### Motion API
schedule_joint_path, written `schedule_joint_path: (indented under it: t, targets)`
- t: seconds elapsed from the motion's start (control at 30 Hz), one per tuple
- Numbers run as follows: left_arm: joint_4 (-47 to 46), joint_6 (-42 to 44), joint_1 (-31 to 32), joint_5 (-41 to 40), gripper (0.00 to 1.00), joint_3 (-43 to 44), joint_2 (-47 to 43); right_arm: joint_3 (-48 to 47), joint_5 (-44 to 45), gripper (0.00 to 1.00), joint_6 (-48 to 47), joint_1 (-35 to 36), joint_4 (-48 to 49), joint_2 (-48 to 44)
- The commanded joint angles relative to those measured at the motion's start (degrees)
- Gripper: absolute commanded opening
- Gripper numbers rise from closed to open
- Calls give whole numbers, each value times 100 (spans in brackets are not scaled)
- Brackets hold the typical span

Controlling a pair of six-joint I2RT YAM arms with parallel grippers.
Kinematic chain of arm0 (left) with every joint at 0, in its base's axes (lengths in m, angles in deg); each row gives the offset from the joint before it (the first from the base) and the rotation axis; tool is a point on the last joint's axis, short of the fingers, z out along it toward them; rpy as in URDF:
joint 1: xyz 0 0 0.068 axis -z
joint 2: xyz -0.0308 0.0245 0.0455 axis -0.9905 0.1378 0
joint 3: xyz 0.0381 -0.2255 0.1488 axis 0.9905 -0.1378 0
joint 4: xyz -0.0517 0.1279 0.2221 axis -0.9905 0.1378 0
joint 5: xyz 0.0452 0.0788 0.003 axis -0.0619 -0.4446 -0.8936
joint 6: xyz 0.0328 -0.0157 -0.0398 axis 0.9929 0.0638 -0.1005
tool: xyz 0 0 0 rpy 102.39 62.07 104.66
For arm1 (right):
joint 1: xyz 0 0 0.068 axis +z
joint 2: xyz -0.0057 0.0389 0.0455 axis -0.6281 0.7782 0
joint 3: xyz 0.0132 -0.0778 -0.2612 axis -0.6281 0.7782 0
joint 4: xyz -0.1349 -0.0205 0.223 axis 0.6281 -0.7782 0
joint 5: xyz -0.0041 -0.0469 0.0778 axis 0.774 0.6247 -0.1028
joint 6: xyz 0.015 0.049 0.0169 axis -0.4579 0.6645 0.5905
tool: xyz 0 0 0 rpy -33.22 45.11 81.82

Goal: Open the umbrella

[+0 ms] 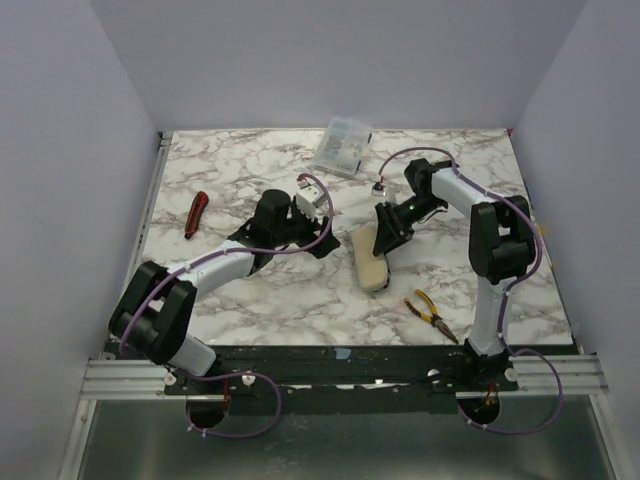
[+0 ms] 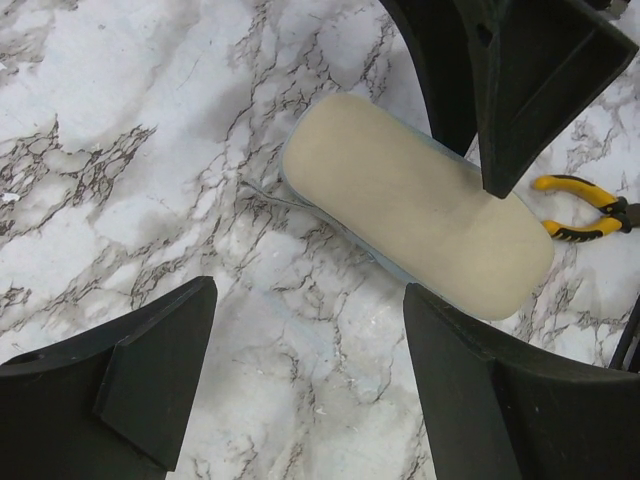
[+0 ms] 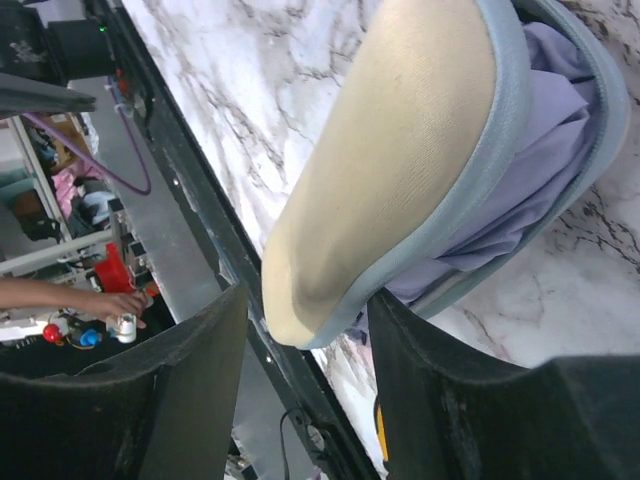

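- Bright, even light from above; faint, soft shadows lie under the arms [image 1: 215, 265] on the table [image 1: 280, 310].
- The overhead view is slightly soft; the umbrella [image 2: 420, 210] looks crisp in the wrist views.

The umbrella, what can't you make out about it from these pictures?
- Shaft and handle: not seen in any view; the umbrella lies closed up.
- Part of the right side: top view, hidden under the right gripper.
- Far end: right wrist view, cut off by the top edge.
- Contact: whether the right gripper touches it is unclear in every view.
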Motion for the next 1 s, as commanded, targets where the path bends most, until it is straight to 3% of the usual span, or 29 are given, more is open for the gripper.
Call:
schedule_joint_path:
  t: [0.0,0.2,0.37,0.63,0.83,0.97]
  targets:
    - [95,140,-58,267,78,-95,-232,-158,-446,53,96,118,-74,-312]
    - [28,53,-118,329,78,-238,-446,-207,-890,53,228,439,56,-378]
    - [76,-151,-231,463,79,-408,-761,-94,-973,59,799,897,923,-367]
    - [552,-382,-501,323,79,-546,-1078,117,92,69,1162,1460,1943,-256]
    - [692,-425,-569,298,79,-564,-1140,397,1066,84,562,1515,2098,-715]
    - [800,-454,-587,216,79,-500,-1054,612,1475,86,5,1511,2109,-1172]
